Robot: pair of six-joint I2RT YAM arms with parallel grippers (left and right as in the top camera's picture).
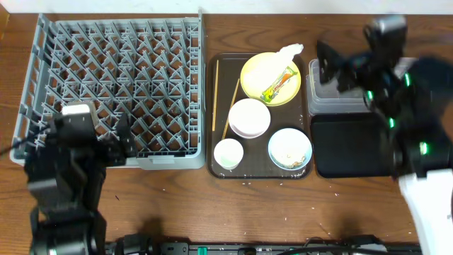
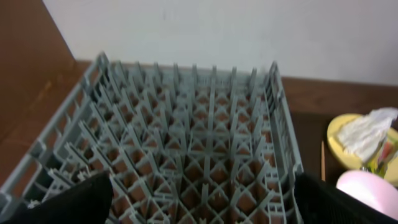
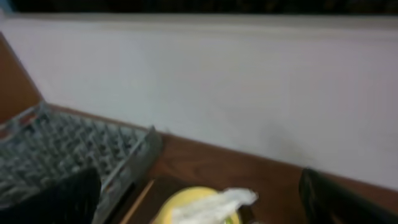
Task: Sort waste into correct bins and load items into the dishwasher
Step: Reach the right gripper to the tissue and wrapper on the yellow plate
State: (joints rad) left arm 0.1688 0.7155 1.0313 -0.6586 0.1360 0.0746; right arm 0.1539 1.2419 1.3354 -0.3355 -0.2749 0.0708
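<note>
Hovering empty: right end effector (image 3: 202,202) wide by the napkin (image 1: 289,51) on the far yellow plate (image 1: 256,69), left end effector (image 2: 205,208) wide over the rack (image 1: 120,78). A careless pinch could drag the wrapper (image 1: 278,83).

One dish rack (image 1: 117,85), two bins (image 1: 347,145), two bowls (image 1: 249,117), two chopsticks (image 1: 214,92), one plate (image 1: 258,71), one cup (image 1: 228,153)

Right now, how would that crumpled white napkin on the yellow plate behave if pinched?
The napkin looks crumpled and thin, so probably floppy, squashing when pinched. It likely weighs almost nothing. It overhangs the rim of the yellow plate, so a nudge might slide it off.
</note>
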